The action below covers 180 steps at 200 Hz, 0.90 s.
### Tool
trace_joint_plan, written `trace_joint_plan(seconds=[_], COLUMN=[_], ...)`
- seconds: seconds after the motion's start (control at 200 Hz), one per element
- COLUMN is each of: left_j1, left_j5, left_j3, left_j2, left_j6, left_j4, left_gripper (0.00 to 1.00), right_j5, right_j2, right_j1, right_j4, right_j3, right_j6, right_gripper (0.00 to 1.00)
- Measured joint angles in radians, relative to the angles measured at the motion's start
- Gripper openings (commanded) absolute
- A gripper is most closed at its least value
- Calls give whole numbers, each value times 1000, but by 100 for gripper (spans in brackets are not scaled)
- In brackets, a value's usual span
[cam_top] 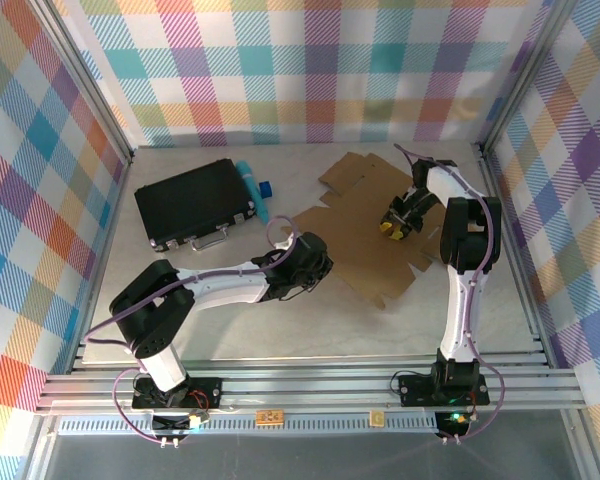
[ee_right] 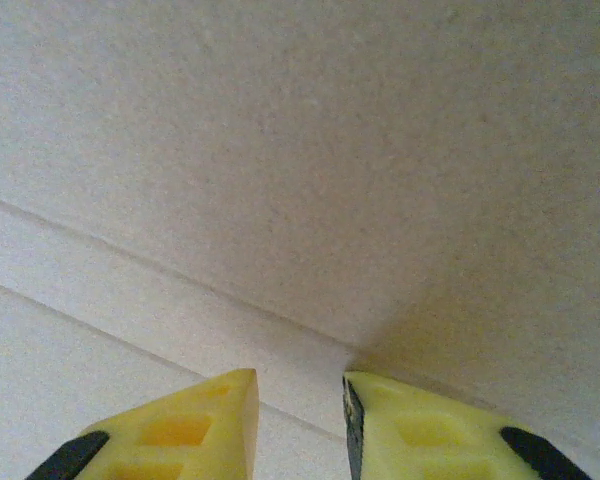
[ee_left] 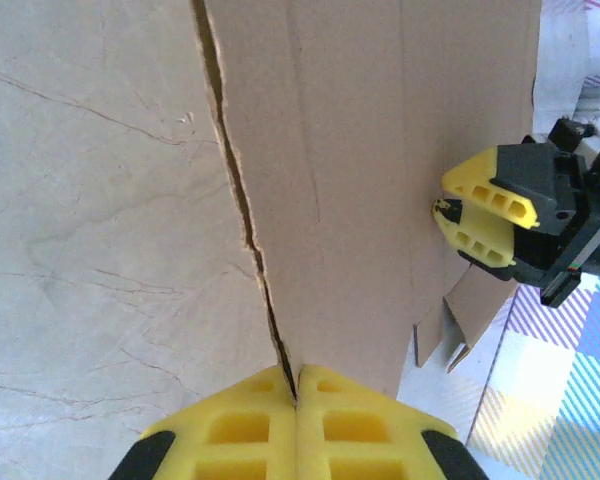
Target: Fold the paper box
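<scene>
The paper box (cam_top: 365, 250) lies as a flat brown cardboard sheet, flaps spread, on the right half of the table. My left gripper (cam_top: 310, 262) is at its near left edge. In the left wrist view the yellow jaws (ee_left: 296, 388) are shut on that cardboard edge (ee_left: 380, 150), which rises a little off the table. My right gripper (cam_top: 398, 222) points down onto the middle of the sheet and also shows across the cardboard as yellow fingers (ee_left: 480, 215). In the right wrist view my right gripper (ee_right: 300, 385) stands slightly open, with nothing between its fingers, just above a crease in the cardboard (ee_right: 330, 150).
A black rectangular case (cam_top: 193, 204) lies at the back left. A teal tube (cam_top: 252, 188) and a small blue piece (cam_top: 266, 187) sit beside it. Plaid walls and a metal frame (cam_top: 500, 180) close in the table. Bare tabletop (cam_top: 280, 330) lies near the arm bases.
</scene>
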Motion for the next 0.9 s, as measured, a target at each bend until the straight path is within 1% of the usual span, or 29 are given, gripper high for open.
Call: trace_joint_plan(seconds=[0.13,0.19,0.285,0.41,0.5,0.625,0.76,0.835,0.9], left_j1=[0,0,0,4,19,55,131,181,227], left_j5=[-4,-8,-12,-11,-3,35,112,159,208], left_j3=[11,23,55,122,177,263,369,420,454], left_j2=[0,0,0,-7,-30,-81,-116,-129,-137], left_j6=[10,21,41,80,119,181,237,259,271], left_j4=[-11,-23,-35,-64,-74,-69,-16,8,37], left_gripper=[0,0,0,0,0,0,0,0,0], right_j5=[0,0,2,18,49,89,107,103,87], right_j2=[1,1,-1,-36,-112,-285,-473,-529,-545], right_j1=[0,0,3,11,10,3,-45,-83,-113], right_j4=[0,-3,-2,7,9,40,77,91,98], right_j3=[2,7,19,21,39,84,126,142,156], right_j6=[0,0,10,20,38,67,108,132,151], right_gripper=[31,33,44,55,59,61,63,65,66])
